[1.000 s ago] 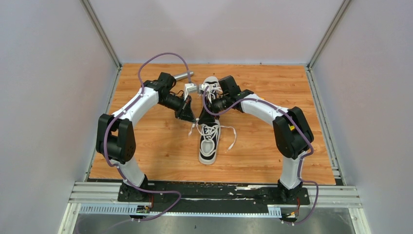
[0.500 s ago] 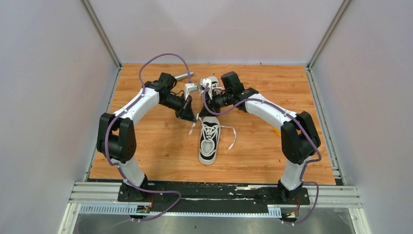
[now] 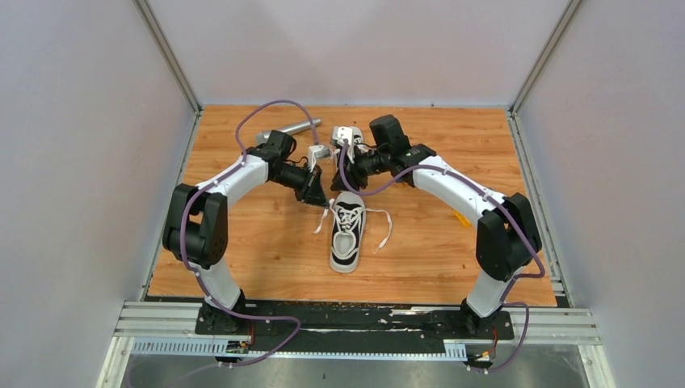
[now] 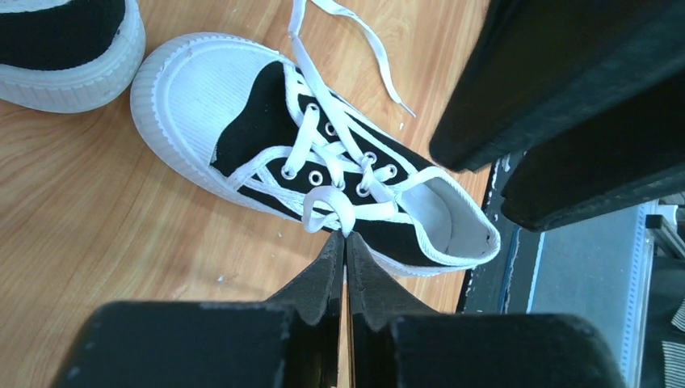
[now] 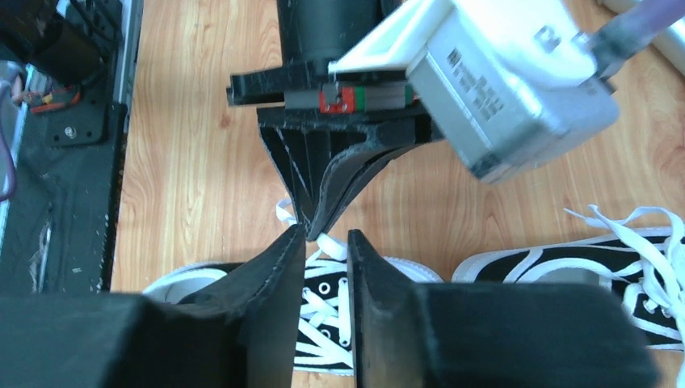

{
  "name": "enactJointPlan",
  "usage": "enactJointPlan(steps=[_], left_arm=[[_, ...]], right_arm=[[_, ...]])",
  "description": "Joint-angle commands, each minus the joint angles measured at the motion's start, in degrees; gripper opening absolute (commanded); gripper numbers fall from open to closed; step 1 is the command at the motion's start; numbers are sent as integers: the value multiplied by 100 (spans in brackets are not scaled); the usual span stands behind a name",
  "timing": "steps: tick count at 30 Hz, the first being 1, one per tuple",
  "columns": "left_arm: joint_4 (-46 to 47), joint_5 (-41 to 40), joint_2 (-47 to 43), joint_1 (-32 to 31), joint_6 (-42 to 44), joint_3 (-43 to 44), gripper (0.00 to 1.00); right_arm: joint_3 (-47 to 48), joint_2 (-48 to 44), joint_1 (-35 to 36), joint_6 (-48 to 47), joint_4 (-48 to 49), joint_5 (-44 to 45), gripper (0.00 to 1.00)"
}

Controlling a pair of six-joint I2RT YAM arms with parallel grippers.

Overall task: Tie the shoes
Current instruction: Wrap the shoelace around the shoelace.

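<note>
A wooden counter is enclosed by grey walls. On it the near shoe is laid, its lace loop pinched by the closed left end effector. The right end effector, narrowly parted, is held clear of that loop. The far shoe is laid just beyond. The loop could be tugged free if it is clamped off-centre.

Only a small printed label on the grey box above the right claw; too blurred to read.
</note>
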Motion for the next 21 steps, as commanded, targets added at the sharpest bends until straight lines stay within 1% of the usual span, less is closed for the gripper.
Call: enactJointPlan(steps=[1, 3, 6, 8, 11, 21], left_arm=[[726, 245, -486, -9, -246, -237, 7], [720, 300, -556, -9, -225, -310, 7], [568, 349, -546, -12, -168, -331, 6], [440, 383, -552, -9, -89, -343, 5], [25, 476, -546, -9, 136, -244, 5], [-777, 532, -589, -9, 874, 19, 5]], right_arm=[[-231, -176, -123, -361, -159, -520, 34], [-243, -111, -154, -854, -291, -744, 41], [-418, -97, -156, -1882, -333, -1046, 47], [-479, -41, -137, -2328, -321, -1164, 50], [-351, 180, -79, -2454, -329, -1150, 52], [-127, 652, 123, -2632, -442, -1304, 53]])
